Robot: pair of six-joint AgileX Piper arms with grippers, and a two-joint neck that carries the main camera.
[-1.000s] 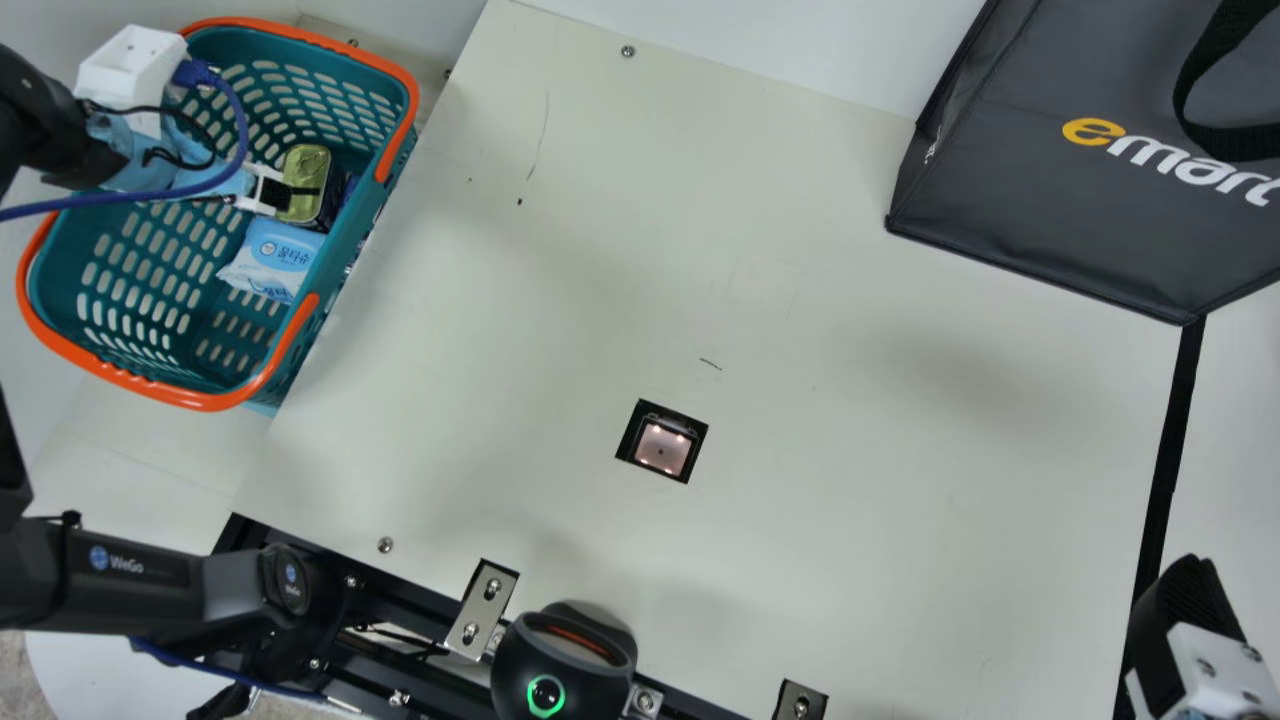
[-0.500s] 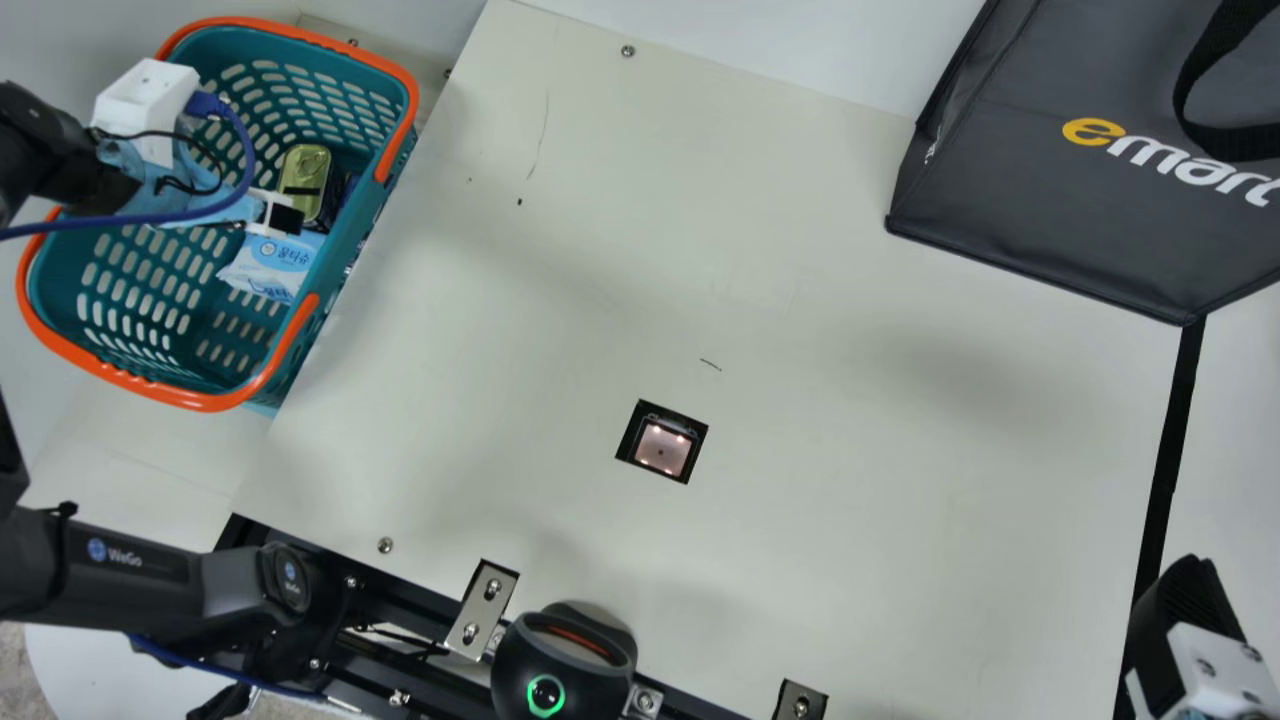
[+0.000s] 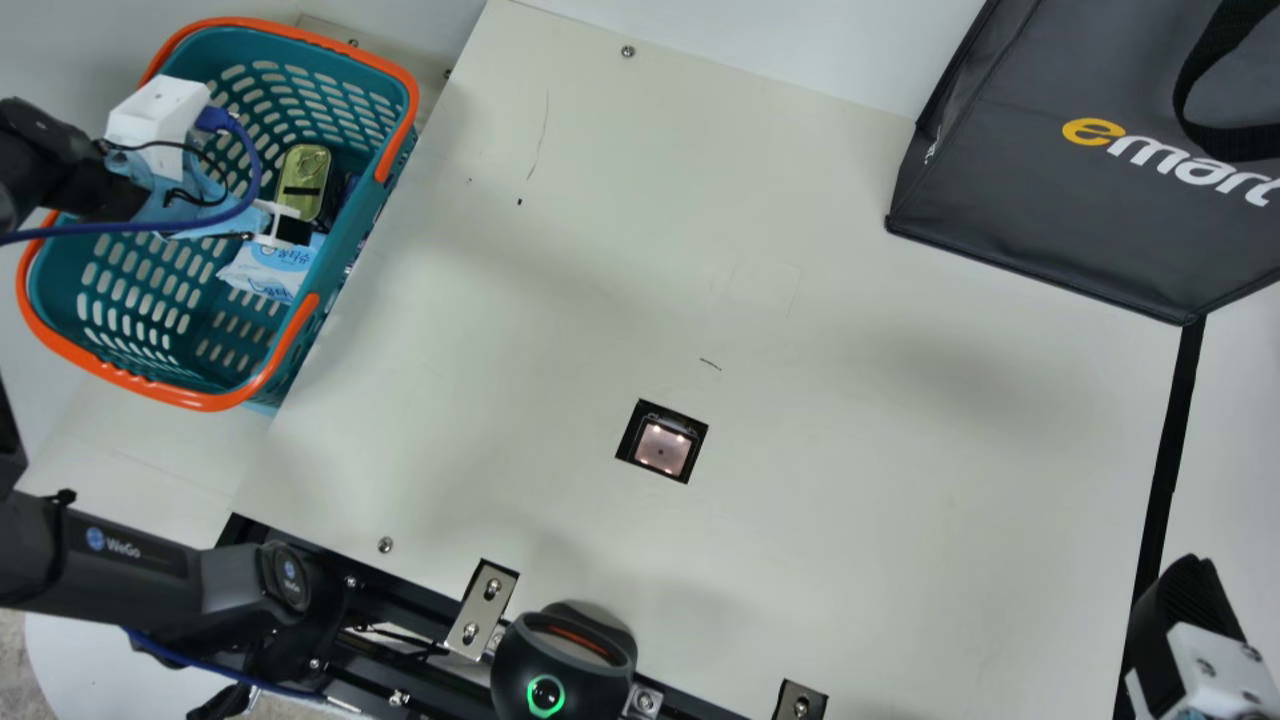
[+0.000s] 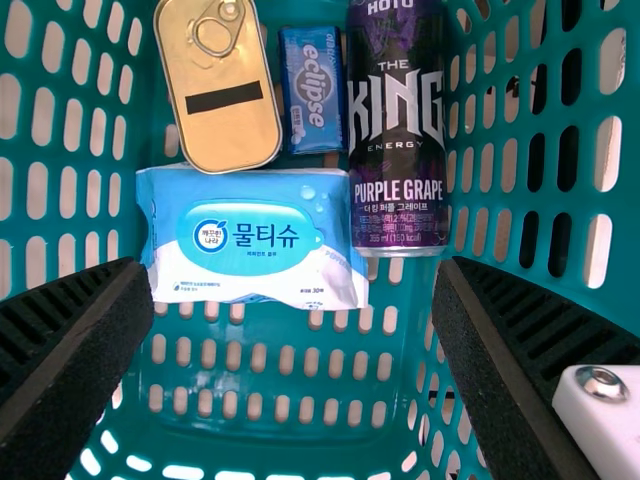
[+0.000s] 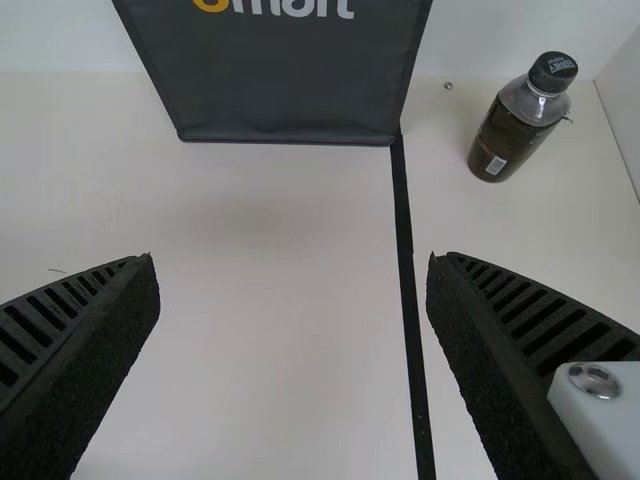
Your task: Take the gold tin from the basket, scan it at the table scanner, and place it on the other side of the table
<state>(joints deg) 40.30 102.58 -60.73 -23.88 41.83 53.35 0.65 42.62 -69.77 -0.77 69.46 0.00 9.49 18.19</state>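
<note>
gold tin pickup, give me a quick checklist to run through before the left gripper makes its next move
1. Left gripper open: ok, its fingers stand wide apart.
2. Gold tin in the basket, top uncovered: ok.
3. Left gripper lined up with the tin: not ok, the gap between its fingers points toward the blue wipes pack, beside the tin.
4. Table scanner uncovered and lit: ok.
5. Barcode on the tin's underside: cannot tell, that face is hidden.
6. Right gripper away from the basket: ok.
</note>
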